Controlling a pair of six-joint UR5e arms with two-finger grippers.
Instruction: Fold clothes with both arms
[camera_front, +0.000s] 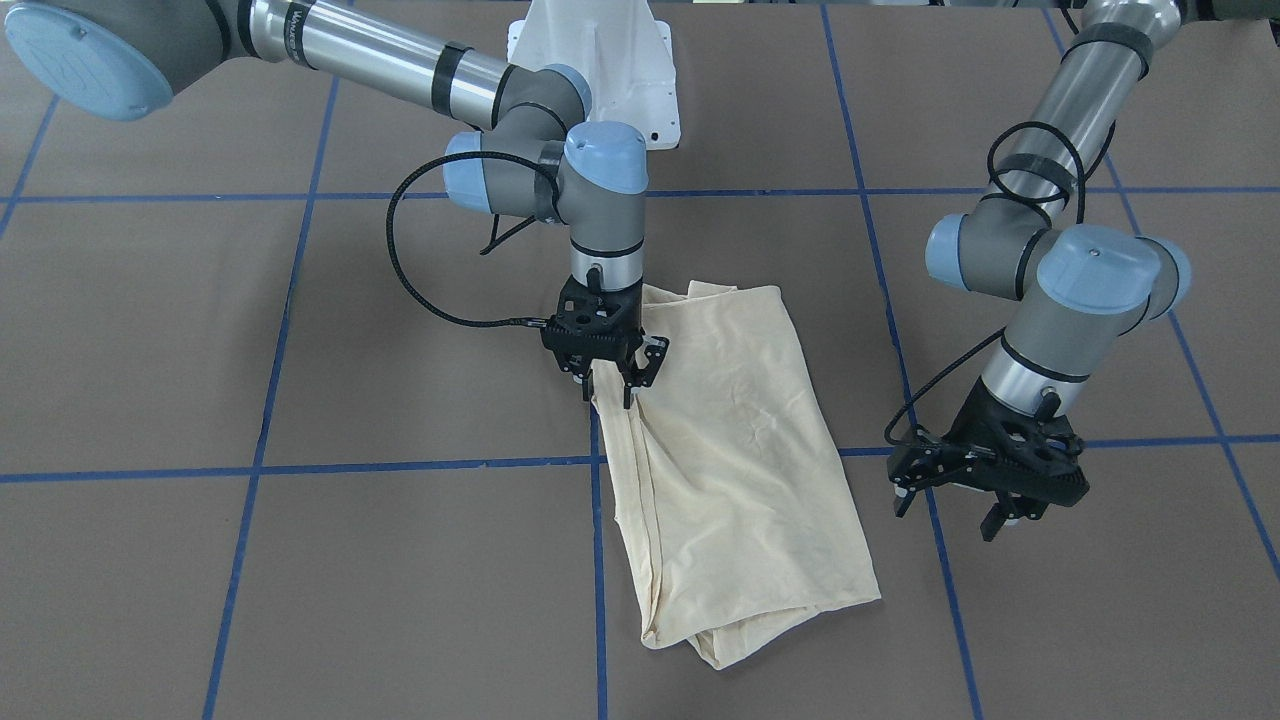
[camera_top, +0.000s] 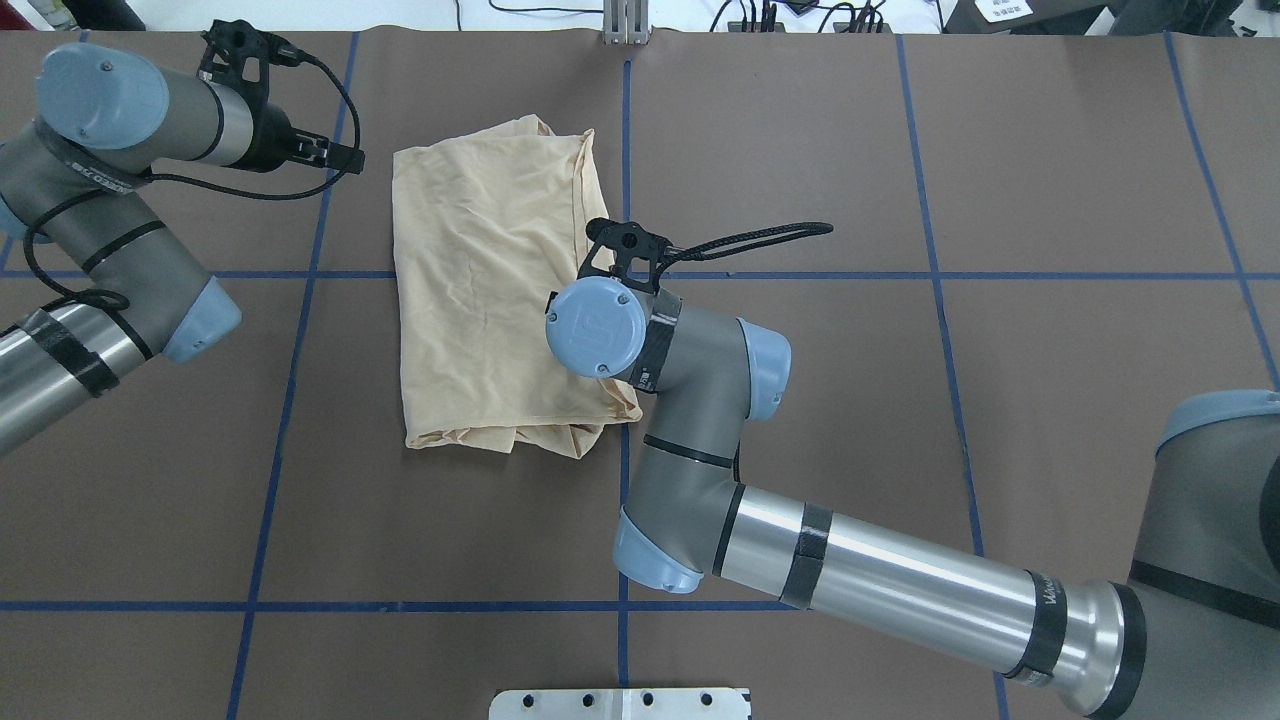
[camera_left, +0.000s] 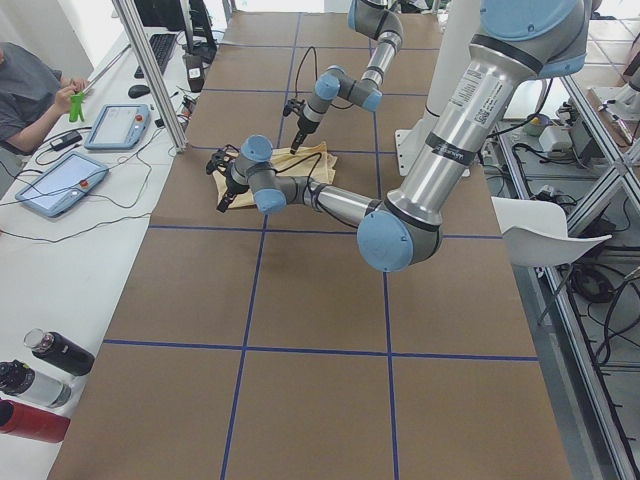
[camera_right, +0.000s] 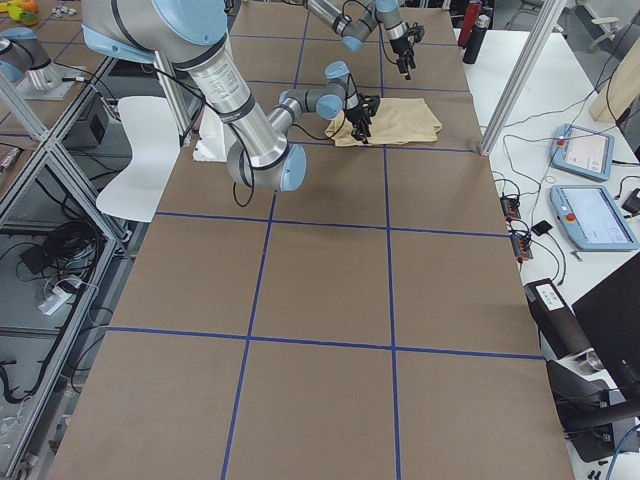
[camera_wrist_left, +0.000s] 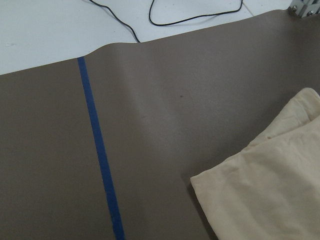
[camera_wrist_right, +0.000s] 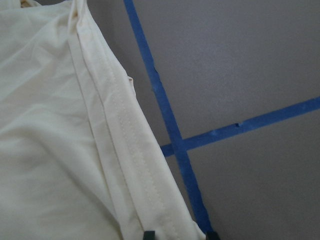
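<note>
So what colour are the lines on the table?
Blue tape lines on the brown table, clearest in the front-facing view.

Table's covered in brown sheeting (camera_top: 1000, 400) with a blue tape grid (camera_top: 400, 605), and a white base (camera_front: 600, 70) sits top middle in the front view. Left side view: a person (camera_left: 25, 85) upper left holding something green (camera_left: 77, 103), two tablets (camera_left: 118, 125) on the white bench (camera_left: 60, 260) just below, three bottles (camera_left: 58, 352) in the lower left corner, white chair (camera_left: 545, 240) at the right. Also black cables (camera_top: 760, 15) along the top edge of the overhead view.
</note>
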